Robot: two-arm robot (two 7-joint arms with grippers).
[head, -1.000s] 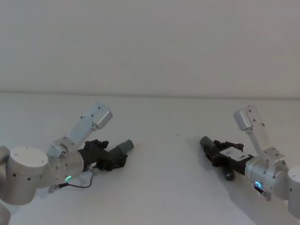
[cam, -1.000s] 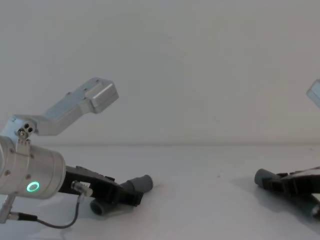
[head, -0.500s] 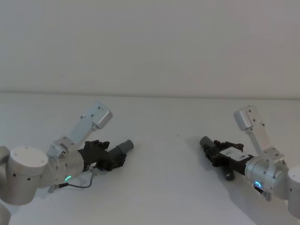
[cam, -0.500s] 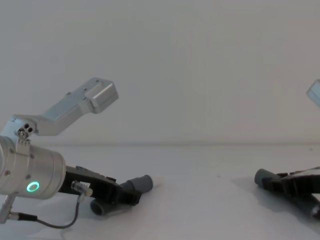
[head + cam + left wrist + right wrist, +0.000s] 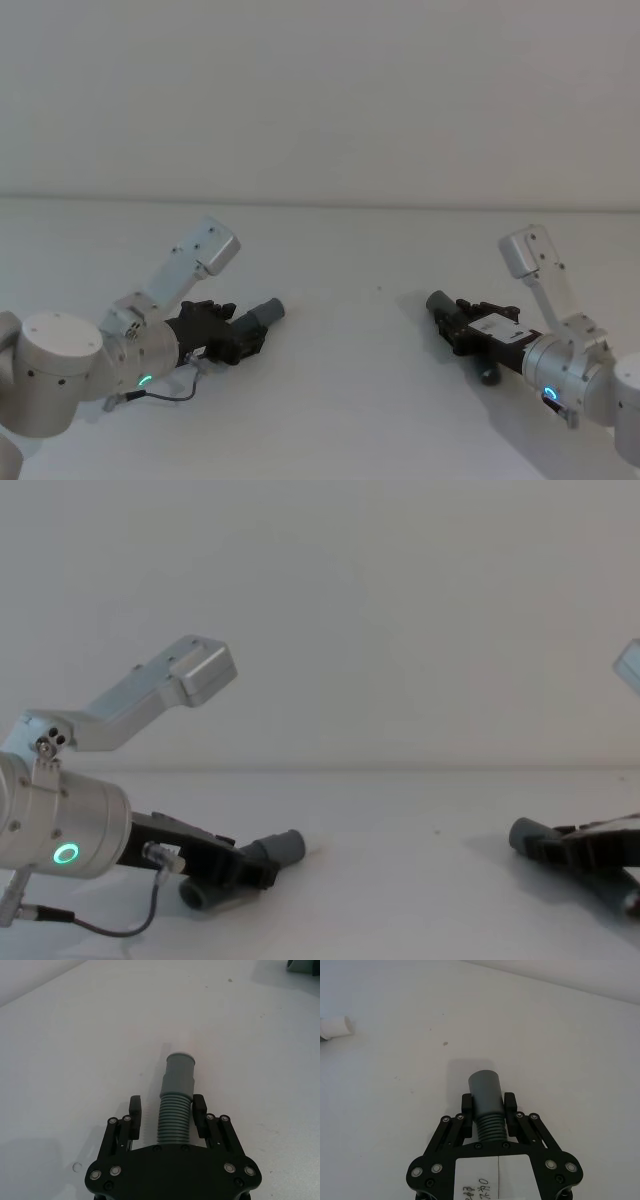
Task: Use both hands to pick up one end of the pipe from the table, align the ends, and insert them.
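**Left gripper** (image 5: pixel 243 328), lower left of the head view: its fingers are standing partly open astride the ribbed section of the left pipe piece (image 5: pixel 265 311), with a gap showing on one side. That piece is lying on the table (image 5: pixel 350 390), its collar pointing toward frame centre.

**Right gripper** (image 5: pixel 452 322), lower right: its fingers are pressing against both sides of the right pipe piece (image 5: pixel 438 301), low over the table, the smooth end pointing toward centre-left. The two pieces are sitting well apart.
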